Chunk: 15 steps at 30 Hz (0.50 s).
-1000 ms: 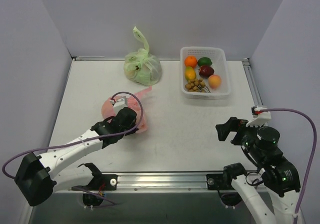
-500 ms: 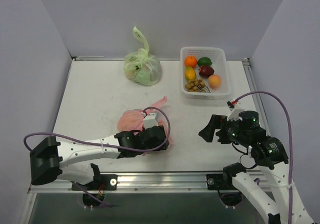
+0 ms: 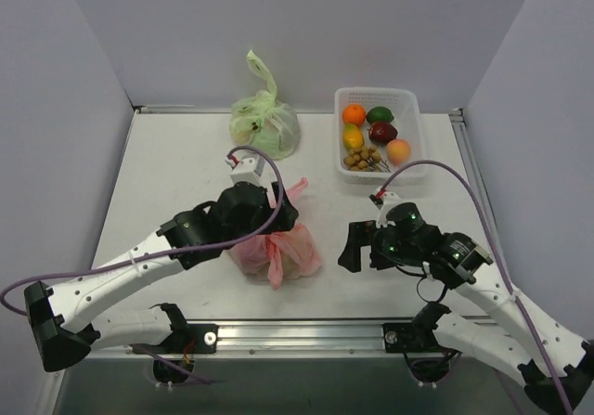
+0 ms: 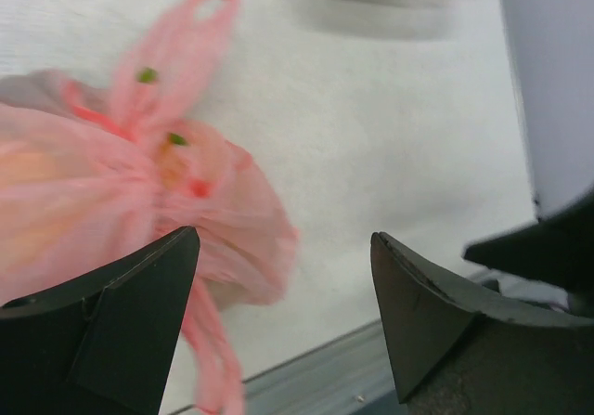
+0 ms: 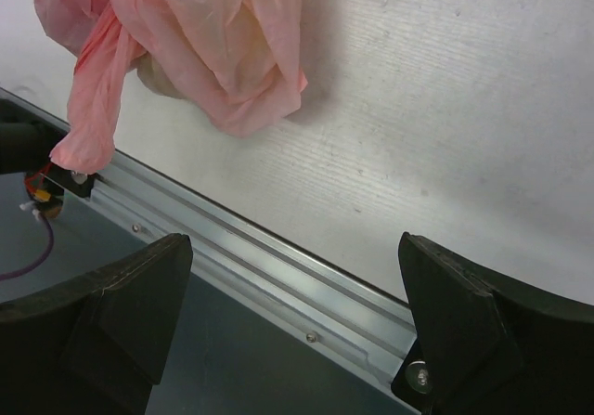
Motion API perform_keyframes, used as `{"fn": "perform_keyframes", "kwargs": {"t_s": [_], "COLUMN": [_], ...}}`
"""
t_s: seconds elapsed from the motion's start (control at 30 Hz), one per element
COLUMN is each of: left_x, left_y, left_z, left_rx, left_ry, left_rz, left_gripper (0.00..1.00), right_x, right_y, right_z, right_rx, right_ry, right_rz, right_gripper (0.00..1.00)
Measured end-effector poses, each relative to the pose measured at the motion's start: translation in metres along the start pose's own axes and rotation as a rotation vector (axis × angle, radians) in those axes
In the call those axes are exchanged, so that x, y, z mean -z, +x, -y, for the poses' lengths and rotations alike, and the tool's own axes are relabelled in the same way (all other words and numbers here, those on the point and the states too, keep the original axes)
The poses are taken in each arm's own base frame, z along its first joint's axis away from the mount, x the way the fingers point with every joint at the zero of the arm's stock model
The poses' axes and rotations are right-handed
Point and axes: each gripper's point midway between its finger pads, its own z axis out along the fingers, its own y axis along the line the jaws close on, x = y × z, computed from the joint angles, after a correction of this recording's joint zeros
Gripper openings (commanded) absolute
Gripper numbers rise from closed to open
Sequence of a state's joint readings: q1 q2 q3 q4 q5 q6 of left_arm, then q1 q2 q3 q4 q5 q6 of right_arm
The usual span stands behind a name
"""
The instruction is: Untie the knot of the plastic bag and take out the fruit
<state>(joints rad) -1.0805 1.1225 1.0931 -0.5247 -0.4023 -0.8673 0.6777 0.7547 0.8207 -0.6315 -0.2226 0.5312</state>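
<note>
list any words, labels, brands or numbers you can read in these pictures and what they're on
No readable text in any view.
Crinkly translucent pink plastic bag: no print; the green specks on it in the left wrist view are blurred, not legible.
Pale green tied plastic bag: no print visible.
White mesh plastic basket: no label visible.

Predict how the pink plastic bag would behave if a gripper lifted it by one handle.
Probably floppy: the pink bag lies in crumpled folds and its handle strip trails limply. Likely light but bottom-heavy, since a yellowish lump shows through the thin film. It would probably sag and swing, not hold shape.
</note>
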Motion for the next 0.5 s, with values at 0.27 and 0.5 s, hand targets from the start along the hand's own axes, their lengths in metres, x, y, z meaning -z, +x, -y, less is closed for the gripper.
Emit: {"fn": "perform_keyframes", "kwargs": {"t_s": [0.27, 0.5], "left_x": [-0.01, -0.028], "left_y": [-0.029, -0.003], "left_z": [-0.096, -0.13], "left_rx": [-0.097, -0.287], "left_ry": [-0.207, -0.221], "left_rz": [-0.065, -0.231], "left_gripper": [0.85, 0.82], "right_x": [-0.043, -0.069], "right_y": [-0.009, -0.025], "right_z": [-0.04, -0.07], "right_rx": [0.184, 0.311], "right_ry": [0.02, 0.01], "right_rz": [-0.09, -0.096], "right_gripper": [0.98, 0.92]}}
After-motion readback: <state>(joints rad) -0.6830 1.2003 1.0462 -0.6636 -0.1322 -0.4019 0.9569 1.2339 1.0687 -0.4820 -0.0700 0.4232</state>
